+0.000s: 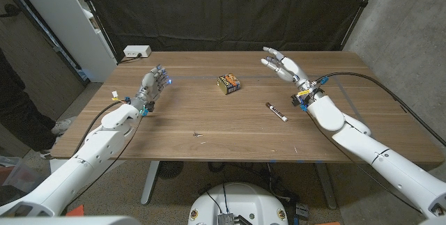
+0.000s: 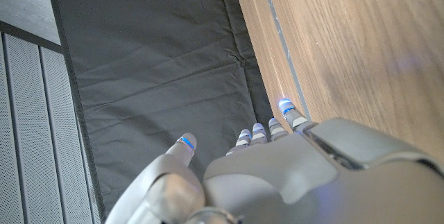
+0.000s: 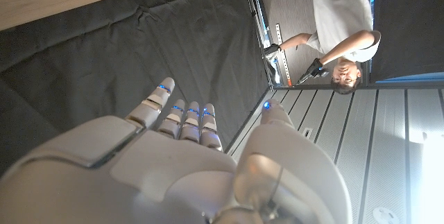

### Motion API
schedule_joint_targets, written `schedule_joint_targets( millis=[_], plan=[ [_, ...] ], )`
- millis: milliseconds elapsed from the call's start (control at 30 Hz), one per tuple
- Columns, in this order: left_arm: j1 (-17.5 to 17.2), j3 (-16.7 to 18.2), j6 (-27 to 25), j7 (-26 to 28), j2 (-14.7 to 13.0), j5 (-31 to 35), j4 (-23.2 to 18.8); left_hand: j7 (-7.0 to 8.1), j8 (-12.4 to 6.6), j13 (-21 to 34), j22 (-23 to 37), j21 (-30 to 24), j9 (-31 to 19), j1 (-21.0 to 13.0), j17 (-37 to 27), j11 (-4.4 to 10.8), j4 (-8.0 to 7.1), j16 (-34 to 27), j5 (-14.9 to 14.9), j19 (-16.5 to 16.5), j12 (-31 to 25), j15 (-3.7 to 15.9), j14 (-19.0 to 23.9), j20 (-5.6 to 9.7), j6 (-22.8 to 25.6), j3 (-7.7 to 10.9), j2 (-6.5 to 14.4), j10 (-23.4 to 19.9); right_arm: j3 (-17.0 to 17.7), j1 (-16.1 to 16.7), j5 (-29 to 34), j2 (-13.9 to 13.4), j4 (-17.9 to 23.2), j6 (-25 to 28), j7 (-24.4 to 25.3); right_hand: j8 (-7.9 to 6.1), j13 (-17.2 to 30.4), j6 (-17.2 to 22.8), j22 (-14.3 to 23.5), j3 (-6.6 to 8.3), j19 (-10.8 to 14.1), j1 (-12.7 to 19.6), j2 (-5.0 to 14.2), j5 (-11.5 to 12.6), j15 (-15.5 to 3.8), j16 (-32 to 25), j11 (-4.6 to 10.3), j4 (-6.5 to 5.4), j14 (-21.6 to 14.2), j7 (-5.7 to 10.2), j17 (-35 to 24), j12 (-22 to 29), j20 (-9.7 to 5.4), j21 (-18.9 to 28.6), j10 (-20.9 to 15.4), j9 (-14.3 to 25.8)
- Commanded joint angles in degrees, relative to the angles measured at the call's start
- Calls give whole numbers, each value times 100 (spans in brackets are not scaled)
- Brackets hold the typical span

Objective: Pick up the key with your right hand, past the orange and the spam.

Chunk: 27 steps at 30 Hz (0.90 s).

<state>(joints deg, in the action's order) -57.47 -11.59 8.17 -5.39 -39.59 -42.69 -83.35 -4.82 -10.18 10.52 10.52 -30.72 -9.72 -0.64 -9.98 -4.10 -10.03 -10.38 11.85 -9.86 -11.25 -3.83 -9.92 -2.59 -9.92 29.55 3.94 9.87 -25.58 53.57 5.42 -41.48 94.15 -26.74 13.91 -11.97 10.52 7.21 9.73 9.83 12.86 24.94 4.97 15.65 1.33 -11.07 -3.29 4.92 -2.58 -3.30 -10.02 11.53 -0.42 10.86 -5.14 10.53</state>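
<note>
**No legible text in any view**

The small dark box (image 1: 229, 83) with orange and yellow printing, lying on the table (image 1: 209, 120) toward its far side, carries a label, but the lettering is too small and blurred to read. The marker-like stick (image 1: 277, 111), to the right of that box and nearer the front edge, shows dark and white bands with no readable print. The white device (image 1: 136, 51) at the table's far left corner bears no readable marking.
</note>
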Motion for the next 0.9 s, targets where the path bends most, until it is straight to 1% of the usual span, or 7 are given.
schedule_joint_targets(
  millis=[33,100,133,200,333,433,900],
  plan=[
    [-96,53,60,10,-23,-36,-55,-9,-33,23,28,9,-24,-17,-30,-13,3,-40,10,-636,-37,-52,-742,-22,-564,1,496,652,134,352,368,-344,764,346,97,2,28,45,9,25,61,92,4,-21,-1,-16,-24,57,-81,-10,-7,46,21,41,-127,21],
    [-103,55,64,12,-27,-32,-58,-8,-33,23,29,11,-24,-16,-30,-20,3,-40,10,-636,-37,-52,-742,-21,-561,0,496,652,158,413,414,-374,857,398,134,2,30,57,10,27,87,104,-6,-34,2,-35,-25,74,-144,-12,-9,50,25,49,-156,22],
    [-104,57,71,8,-23,-36,-56,-8,-33,23,29,11,-24,-15,-30,-19,2,-40,10,-635,-37,-52,-742,-20,-560,-1,495,653,167,440,427,-385,900,429,144,6,33,67,12,29,137,109,-17,-55,11,-66,-22,90,-247,-6,-16,66,23,66,-220,25],
    [-105,57,76,2,-24,-35,-54,-7,-32,23,29,13,-24,-14,-30,-1,1,-40,10,-637,-36,-53,-743,-22,-561,-2,495,656,181,486,549,-436,1005,519,171,2,35,86,14,30,157,112,-21,-65,1,-72,-25,97,-278,-13,-20,73,22,71,-253,26],
    [-98,52,85,-16,-26,-33,-49,-6,-32,23,29,15,-24,-12,-31,-25,-1,-40,10,-634,-35,-52,-745,-23,-559,-4,495,660,202,568,678,-512,1202,714,177,5,36,87,14,28,155,110,-30,-76,2,-63,-35,103,-269,-24,-23,63,18,68,-242,27],
    [-98,50,80,-23,-33,-31,-51,-6,-32,23,29,18,-24,-10,-31,-16,-2,-39,11,-635,-36,-52,-746,-24,-558,-6,495,656,204,613,744,-547,1307,812,181,5,39,94,15,23,130,106,-43,-90,13,-48,-41,109,-244,-47,-26,52,22,56,-226,29],
    [-133,92,119,-51,-43,-62,-22,-6,-29,23,31,28,-24,-3,-33,1,-9,-40,12,-634,-36,-46,-749,-26,-557,-14,497,658,226,867,1051,-738,1994,1492,119,1,44,133,18,-4,98,82,-101,-131,38,-25,-54,127,-220,-61,-34,34,41,40,-216,35]
  ],
)
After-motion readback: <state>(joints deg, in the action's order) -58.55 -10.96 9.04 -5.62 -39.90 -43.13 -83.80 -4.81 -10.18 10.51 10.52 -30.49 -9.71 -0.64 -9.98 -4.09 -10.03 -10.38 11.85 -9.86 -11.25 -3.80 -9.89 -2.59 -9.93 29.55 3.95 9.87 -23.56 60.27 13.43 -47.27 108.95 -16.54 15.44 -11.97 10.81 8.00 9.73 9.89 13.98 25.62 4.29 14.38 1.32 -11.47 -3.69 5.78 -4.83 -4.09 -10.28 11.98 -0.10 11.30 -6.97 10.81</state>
